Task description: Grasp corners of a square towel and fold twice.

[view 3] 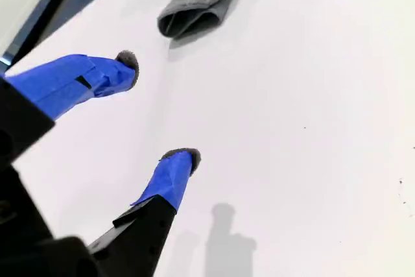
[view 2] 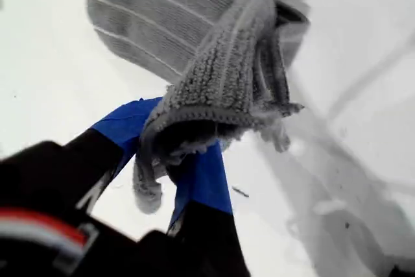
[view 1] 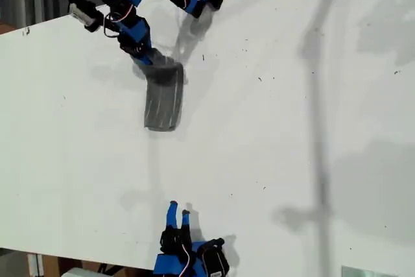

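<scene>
The towel (view 1: pixel 163 98), folded narrow, is clamped at one end by the first claw (view 1: pixel 148 58). Its long axis runs across the table (view 1: pixel 292 128); open room all round. The second claw (view 1: pixel 178 211) is held apart, empty.

No readable text, label, brand, number or sign appears in any of the three views.
</scene>
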Robot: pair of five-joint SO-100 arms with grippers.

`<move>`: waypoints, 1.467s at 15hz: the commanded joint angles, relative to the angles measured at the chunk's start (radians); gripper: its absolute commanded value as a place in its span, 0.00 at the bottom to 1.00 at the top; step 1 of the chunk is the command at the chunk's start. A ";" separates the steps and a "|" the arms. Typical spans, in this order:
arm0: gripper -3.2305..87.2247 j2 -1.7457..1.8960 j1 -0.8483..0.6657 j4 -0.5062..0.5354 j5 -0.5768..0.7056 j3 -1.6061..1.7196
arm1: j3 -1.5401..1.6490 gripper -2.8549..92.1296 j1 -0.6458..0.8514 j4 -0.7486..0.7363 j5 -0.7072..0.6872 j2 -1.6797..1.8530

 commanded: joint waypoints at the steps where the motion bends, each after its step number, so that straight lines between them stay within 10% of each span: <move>1: 0.30 0.005 -0.006 0.009 -0.002 -0.003 | -0.206 0.03 -0.121 -0.173 -0.235 -0.158; 7: 0.30 0.005 0.012 0.008 -0.012 0.000 | -0.706 0.05 -0.175 -0.212 -0.324 -0.759; 10: 0.30 0.005 0.021 0.008 -0.011 0.002 | -0.776 0.37 -0.166 -0.230 -0.328 -0.851; 14: 0.30 0.006 0.023 -0.008 -0.002 0.029 | -0.775 0.47 -0.107 -0.176 -0.351 -0.807; 22: 0.30 0.008 -0.060 -0.074 0.143 0.155 | 0.377 0.45 -0.233 -0.308 -0.002 0.163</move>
